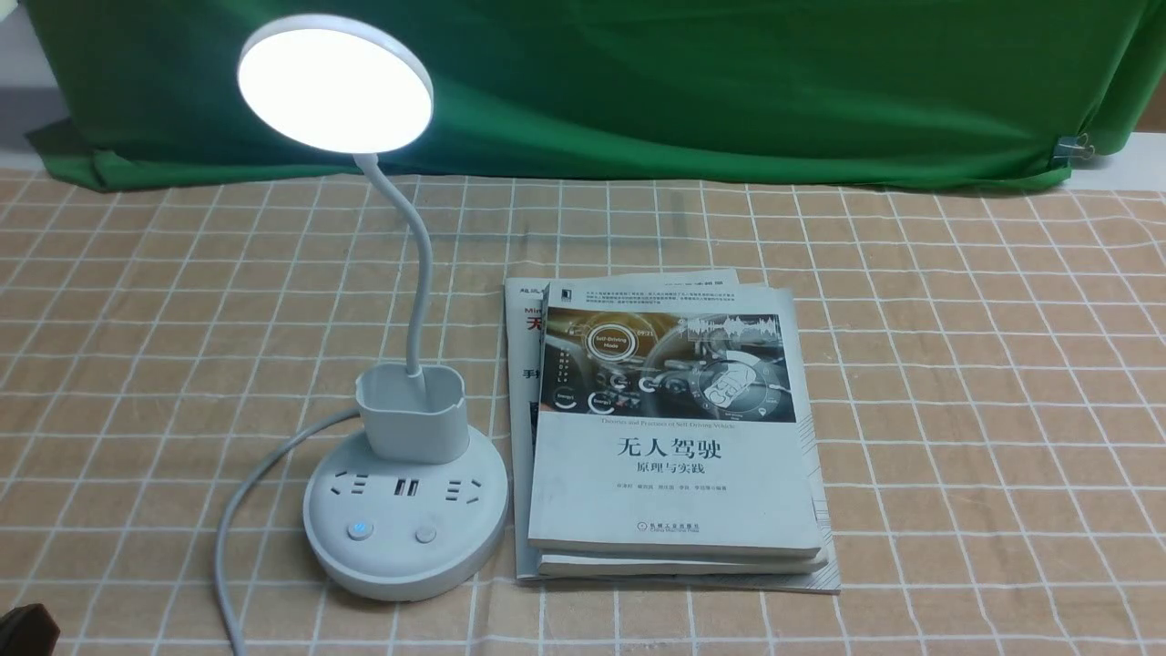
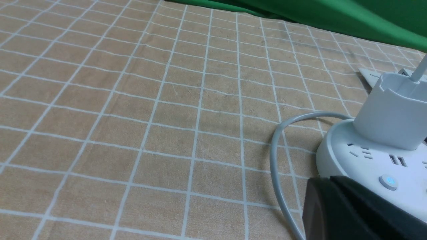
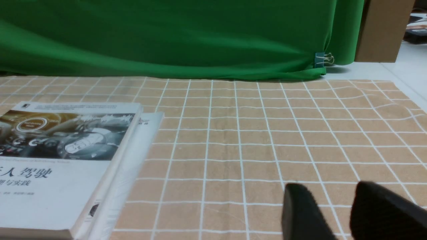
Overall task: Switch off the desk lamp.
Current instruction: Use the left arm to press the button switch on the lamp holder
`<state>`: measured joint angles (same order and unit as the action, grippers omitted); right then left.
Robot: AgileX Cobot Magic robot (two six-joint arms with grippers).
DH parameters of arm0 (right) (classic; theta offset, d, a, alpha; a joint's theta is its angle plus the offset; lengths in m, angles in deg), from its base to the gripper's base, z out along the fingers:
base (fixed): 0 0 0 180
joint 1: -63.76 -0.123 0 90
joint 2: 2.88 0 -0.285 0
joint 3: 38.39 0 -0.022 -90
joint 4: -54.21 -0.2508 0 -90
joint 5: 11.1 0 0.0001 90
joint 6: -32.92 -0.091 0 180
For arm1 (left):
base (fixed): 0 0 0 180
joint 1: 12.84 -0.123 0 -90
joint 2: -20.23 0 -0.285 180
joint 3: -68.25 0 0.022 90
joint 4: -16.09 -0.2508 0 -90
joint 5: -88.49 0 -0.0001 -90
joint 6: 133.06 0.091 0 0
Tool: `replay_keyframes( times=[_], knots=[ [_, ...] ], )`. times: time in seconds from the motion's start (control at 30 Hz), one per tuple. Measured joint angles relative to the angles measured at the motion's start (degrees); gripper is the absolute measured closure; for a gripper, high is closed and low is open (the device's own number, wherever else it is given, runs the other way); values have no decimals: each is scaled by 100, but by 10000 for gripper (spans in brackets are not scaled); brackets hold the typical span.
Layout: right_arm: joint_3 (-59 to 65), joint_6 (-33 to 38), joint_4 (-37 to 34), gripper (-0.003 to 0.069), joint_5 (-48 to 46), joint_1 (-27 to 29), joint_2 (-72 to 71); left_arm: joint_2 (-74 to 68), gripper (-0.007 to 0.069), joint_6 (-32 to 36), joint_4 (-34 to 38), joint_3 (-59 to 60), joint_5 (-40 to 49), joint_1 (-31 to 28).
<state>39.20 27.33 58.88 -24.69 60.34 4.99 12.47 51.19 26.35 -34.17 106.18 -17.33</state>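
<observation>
The desk lamp stands left of centre. Its round disc head (image 1: 335, 82) is lit bright white. A thin neck (image 1: 420, 273) runs down to a small cup holder (image 1: 412, 410) on the round base (image 1: 405, 556). The base has sockets and two buttons: the left button (image 1: 361, 530) glows blue, the right button (image 1: 425, 534) is dark. My left gripper (image 2: 328, 179) is shut and empty, raised over the table's near left corner, well away from the glowing button (image 2: 388, 181). Only its dark edge (image 1: 27, 629) shows in the front view. My right gripper (image 3: 330, 190) is open and empty over bare cloth.
A stack of books (image 1: 669, 428) lies right beside the lamp base and also shows in the right wrist view (image 3: 66, 166). The lamp's grey cable (image 1: 239, 510) loops off the base's left side toward the front edge. A checked tan cloth (image 1: 956, 410) covers the table; a green backdrop (image 1: 729, 82) hangs behind.
</observation>
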Motion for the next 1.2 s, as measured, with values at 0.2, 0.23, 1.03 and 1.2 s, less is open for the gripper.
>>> replay_keyframes(
  times=[0.2, 0.23, 1.03, 1.2],
  knots=[
    [0, 0, 0, 417, 0, 0, 0, 0, 628, -121, 410, 4, -270, 0],
    [0, 0, 0, 417, 0, 0, 0, 0, 628, -143, 475, 4, -293, 0],
    [0, 0, 0, 417, 0, 0, 0, -1493, 628, -522, 2504, -1983, 1054, 0],
    [0, 0, 0, 417, 0, 0, 0, -3563, 628, -1, 1750, -3394, 3381, 0]
  ],
)
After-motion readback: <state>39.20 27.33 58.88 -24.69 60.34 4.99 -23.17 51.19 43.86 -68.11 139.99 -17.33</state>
